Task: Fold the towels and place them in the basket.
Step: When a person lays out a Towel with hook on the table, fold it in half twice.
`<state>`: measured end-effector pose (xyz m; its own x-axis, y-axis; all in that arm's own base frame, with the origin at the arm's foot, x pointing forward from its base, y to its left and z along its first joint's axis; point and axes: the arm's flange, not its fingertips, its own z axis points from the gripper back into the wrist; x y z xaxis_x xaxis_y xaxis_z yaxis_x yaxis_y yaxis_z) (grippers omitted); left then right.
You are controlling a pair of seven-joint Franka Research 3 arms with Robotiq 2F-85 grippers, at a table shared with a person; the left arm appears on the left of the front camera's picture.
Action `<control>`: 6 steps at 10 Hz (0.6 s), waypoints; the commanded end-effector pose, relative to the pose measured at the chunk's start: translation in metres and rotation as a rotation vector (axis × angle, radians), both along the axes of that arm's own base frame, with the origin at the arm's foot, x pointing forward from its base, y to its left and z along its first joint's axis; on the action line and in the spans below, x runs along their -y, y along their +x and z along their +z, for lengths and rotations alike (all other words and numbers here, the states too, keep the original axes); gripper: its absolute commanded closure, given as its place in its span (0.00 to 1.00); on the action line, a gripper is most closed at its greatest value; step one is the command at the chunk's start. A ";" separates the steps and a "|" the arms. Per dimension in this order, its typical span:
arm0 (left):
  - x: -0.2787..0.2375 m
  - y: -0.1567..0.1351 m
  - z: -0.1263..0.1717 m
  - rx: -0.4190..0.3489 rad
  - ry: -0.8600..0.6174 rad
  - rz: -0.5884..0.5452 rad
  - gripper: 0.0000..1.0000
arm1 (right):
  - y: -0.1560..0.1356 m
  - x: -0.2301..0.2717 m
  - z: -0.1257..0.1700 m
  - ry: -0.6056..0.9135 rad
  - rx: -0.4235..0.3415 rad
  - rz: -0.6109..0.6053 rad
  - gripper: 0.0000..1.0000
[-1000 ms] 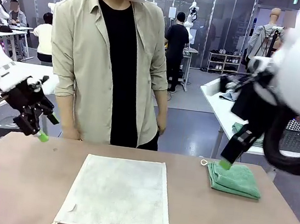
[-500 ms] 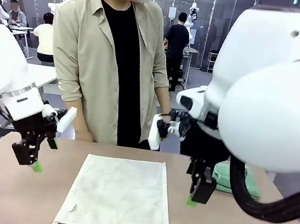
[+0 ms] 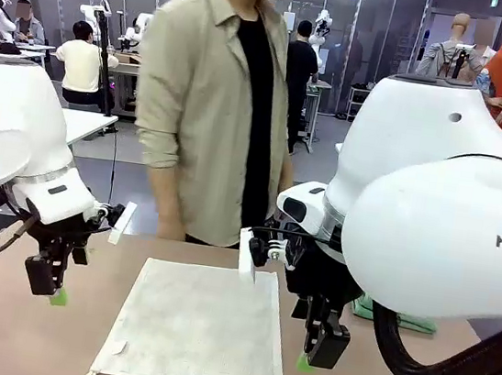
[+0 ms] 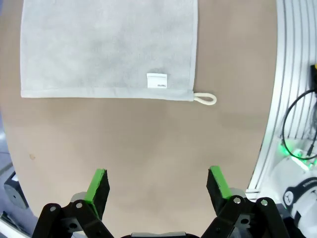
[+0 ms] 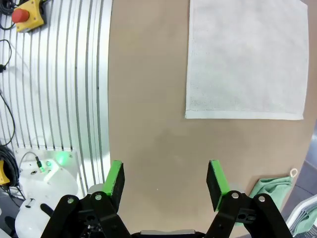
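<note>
Over the last second the right gripper (image 3: pixel 305 361) has left the mint green towel (image 3: pixel 401 316) and come down beside the cream-white towel (image 3: pixel 196 324). The left gripper (image 3: pixel 56 294) has sunk lower on the other side, and the person (image 3: pixel 216 100) has turned side-on.

The cream-white towel lies flat and unfolded in the middle of the bench (image 3: pixel 27 343), a nearly square sheet of nubbly terry with a stitched hem. The left wrist view shows a small white label (image 4: pixel 157 80) sewn near one corner and a cord loop (image 4: pixel 205 98) sticking out from that corner onto the bare top. The mint green towel sits folded into a thick pad toward the robot's right, mostly hidden behind the right arm; in the right wrist view its rumpled corner (image 5: pixel 270 191) shows with a thin white loop.

The left gripper (image 4: pixel 158 183) hangs over bare bench just off the towel's left edge, its jaws spread wide with nothing between the green pads. The right gripper (image 5: pixel 166 181) hangs just off the towel's right edge, near its front corner, jaws likewise wide apart over the smooth brown surface. A ribbed metal strip (image 5: pixel 84 99) runs along the bench's near edge.
</note>
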<state>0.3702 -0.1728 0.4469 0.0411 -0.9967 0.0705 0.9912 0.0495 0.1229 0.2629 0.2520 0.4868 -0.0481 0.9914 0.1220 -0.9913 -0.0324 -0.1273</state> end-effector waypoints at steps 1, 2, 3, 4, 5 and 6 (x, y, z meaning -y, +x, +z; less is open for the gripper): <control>-0.001 0.000 0.002 -0.001 -0.016 -0.023 0.00 | -0.003 0.000 0.005 0.002 0.012 -0.004 0.16; -0.001 0.000 0.002 -0.001 -0.016 -0.023 0.00 | -0.003 0.000 0.005 0.002 0.012 -0.004 0.16; -0.001 0.000 0.002 -0.001 -0.016 -0.023 0.00 | -0.003 0.000 0.005 0.002 0.012 -0.004 0.16; -0.001 0.000 0.002 -0.001 -0.016 -0.023 0.00 | -0.003 0.000 0.005 0.002 0.012 -0.004 0.16; -0.001 0.000 0.002 -0.001 -0.016 -0.023 0.00 | -0.003 0.000 0.005 0.002 0.012 -0.004 0.16; 0.001 -0.001 0.000 -0.008 -0.020 -0.010 0.00 | -0.002 -0.001 0.004 0.003 0.010 0.003 0.16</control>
<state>0.3696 -0.1738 0.4475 0.0311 -0.9952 0.0928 0.9927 0.0415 0.1130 0.2608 0.2526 0.4904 -0.0521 0.9908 0.1245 -0.9899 -0.0348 -0.1375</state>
